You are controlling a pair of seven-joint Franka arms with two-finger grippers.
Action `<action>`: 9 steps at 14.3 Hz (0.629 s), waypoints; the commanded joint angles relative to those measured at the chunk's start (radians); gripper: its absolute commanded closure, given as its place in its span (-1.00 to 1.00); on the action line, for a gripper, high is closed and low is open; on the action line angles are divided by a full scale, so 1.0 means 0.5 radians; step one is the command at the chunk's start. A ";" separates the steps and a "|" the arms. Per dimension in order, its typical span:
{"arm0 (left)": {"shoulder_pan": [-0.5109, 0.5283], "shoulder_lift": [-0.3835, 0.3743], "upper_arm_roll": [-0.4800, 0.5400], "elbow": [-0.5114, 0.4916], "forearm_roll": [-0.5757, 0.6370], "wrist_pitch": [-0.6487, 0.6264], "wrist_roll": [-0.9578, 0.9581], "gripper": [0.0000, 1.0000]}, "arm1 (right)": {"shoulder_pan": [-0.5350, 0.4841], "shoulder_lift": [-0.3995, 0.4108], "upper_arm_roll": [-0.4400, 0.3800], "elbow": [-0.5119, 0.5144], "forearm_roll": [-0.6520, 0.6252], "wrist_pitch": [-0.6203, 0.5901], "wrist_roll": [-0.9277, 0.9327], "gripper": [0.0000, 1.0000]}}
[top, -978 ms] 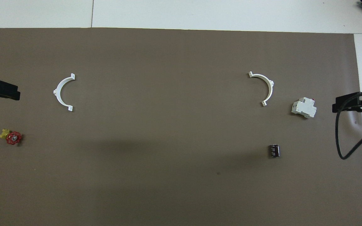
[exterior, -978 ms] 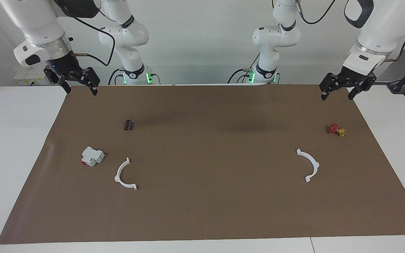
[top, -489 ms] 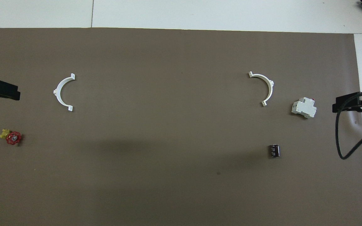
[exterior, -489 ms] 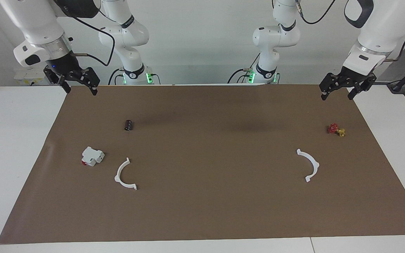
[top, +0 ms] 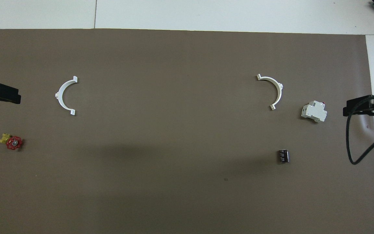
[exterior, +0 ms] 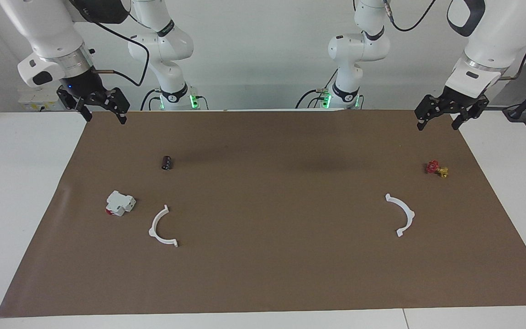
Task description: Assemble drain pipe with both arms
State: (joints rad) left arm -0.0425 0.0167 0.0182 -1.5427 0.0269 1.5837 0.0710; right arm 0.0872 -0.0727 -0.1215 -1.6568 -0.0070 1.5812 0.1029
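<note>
No change from the earlier frames. Left gripper [exterior: 436,123], upper right of the facing view, and right gripper [exterior: 105,116], upper left, hang with fingers spread, holding nothing. The two drain pipe halves [exterior: 161,227] [exterior: 402,213] lie well apart at mid-frame on the brown mat [exterior: 263,274].

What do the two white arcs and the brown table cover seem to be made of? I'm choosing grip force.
Both half-ring arcs, one at the left arm's end and one at the right arm's end, look like thin moulded plastic: uniform matte white, crisp small end tabs. The brown cover looks like matte paper or thin card, with a faint wrinkle near one edge; it could be fabric.
</note>
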 commanded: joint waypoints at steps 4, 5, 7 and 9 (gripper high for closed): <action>0.011 -0.058 -0.003 -0.068 -0.020 -0.035 -0.004 -1.00 | 0.007 0.044 -0.018 -0.049 -0.032 0.166 -0.229 -1.00; 0.011 -0.058 -0.003 -0.068 -0.020 -0.035 -0.007 -1.00 | 0.007 0.096 -0.018 -0.049 -0.023 0.242 -0.285 -1.00; 0.014 -0.064 -0.003 -0.081 -0.020 -0.047 -0.004 -1.00 | 0.007 0.252 -0.015 -0.055 0.011 0.423 -0.316 -1.00; 0.005 -0.073 -0.006 -0.111 -0.020 -0.002 -0.013 -1.00 | 0.016 0.439 -0.015 -0.058 0.051 0.684 -0.481 -1.00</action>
State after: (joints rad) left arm -0.0425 0.0139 0.0179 -1.5526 0.0269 1.5703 0.0710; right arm 0.0887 0.0500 -0.1226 -1.6927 -0.0014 1.8241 -0.0624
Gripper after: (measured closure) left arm 0.000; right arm 0.000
